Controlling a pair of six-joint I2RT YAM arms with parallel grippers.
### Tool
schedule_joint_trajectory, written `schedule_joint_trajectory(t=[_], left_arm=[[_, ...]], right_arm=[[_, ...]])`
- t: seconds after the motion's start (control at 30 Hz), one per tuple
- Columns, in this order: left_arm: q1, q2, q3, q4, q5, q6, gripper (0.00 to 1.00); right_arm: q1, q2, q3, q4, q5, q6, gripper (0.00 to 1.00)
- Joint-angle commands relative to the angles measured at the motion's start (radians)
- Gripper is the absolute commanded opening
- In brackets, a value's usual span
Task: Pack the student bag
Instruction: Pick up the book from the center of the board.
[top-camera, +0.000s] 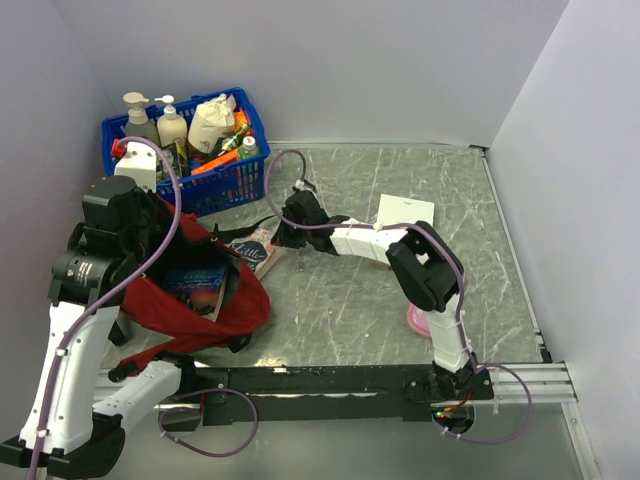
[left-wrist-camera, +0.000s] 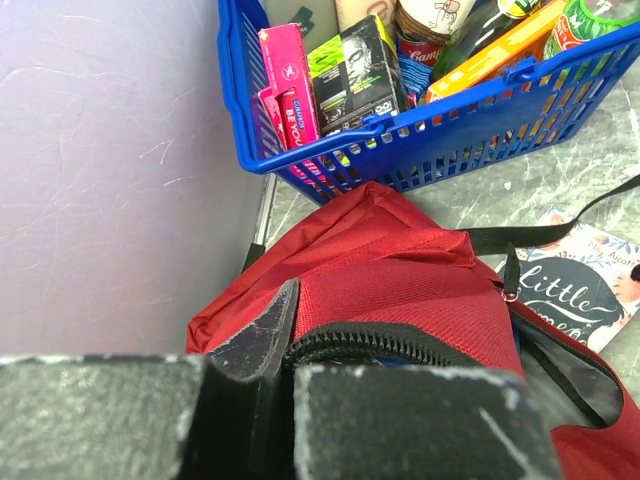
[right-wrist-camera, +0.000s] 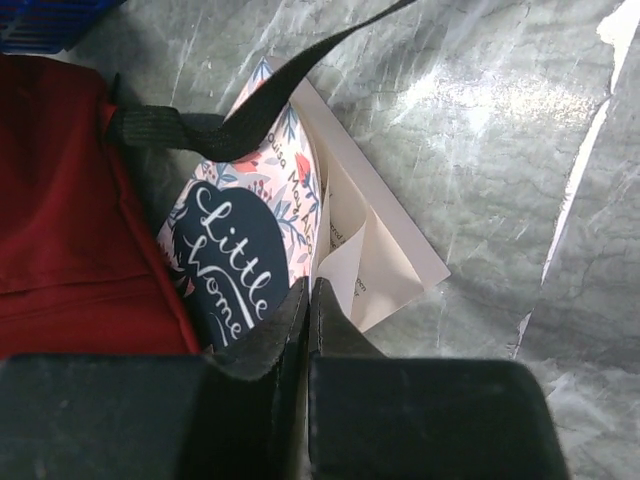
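The dark red student bag (top-camera: 215, 310) lies open at the left; a blue book (top-camera: 195, 283) shows inside it. In the left wrist view my left gripper (left-wrist-camera: 288, 330) is shut on the bag's (left-wrist-camera: 400, 280) black zipper rim; from above it (top-camera: 165, 235) sits at the bag's back edge. A "Little Women" book (top-camera: 256, 250) lies beside the bag's right side, under a black strap (right-wrist-camera: 200, 130). My right gripper (right-wrist-camera: 309, 295) is shut on the book's (right-wrist-camera: 235, 250) front cover, with white pages fanned open to its right. From above, the right gripper (top-camera: 283, 232) is at the book's far end.
A blue plastic basket (top-camera: 255, 180) of bottles and boxes stands at the back left, just behind the bag, and also shows in the left wrist view (left-wrist-camera: 470, 110). A white card (top-camera: 406, 212) lies at mid-table. A pink object (top-camera: 417, 320) shows under the right arm. Walls close in left, back and right.
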Motion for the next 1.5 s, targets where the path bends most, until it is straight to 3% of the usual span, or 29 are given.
schedule_joint_trajectory(t=[0.0,0.43,0.57,0.73,0.83,1.0,1.23,1.33,1.47], left_arm=[[0.003,-0.029,0.036,0.187,0.026,-0.016,0.01],[0.003,-0.033,-0.039,0.129,0.213,-0.153,0.01],[0.002,-0.040,-0.115,0.124,0.315,-0.191,0.01],[0.002,-0.034,-0.224,0.189,0.274,-0.205,0.01],[0.002,-0.031,-0.289,0.261,0.208,-0.157,0.01],[0.000,-0.040,-0.387,0.319,0.167,-0.038,0.01],[-0.021,-0.082,-0.474,0.329,0.442,0.001,0.01],[-0.087,-0.079,-0.476,0.339,0.435,-0.011,0.01],[-0.171,-0.053,-0.456,0.344,0.389,-0.047,0.01]], right_arm=[[-0.008,-0.003,-0.030,0.037,0.061,0.009,0.00],[-0.240,-0.381,-0.357,0.025,0.020,-0.165,0.00],[-0.277,-0.486,-0.388,-0.090,0.004,-0.281,0.00],[-0.318,-0.611,-0.409,-0.203,0.003,-0.390,0.00],[-0.318,-0.658,-0.390,-0.301,-0.009,-0.410,0.00],[-0.306,-0.791,-0.448,-0.291,-0.143,-0.414,0.00],[-0.237,-0.931,-0.466,-0.355,-0.356,-0.471,0.00],[-0.237,-0.915,-0.466,-0.374,-0.402,-0.496,0.00],[-0.237,-0.856,-0.465,-0.420,-0.349,-0.526,0.00]])
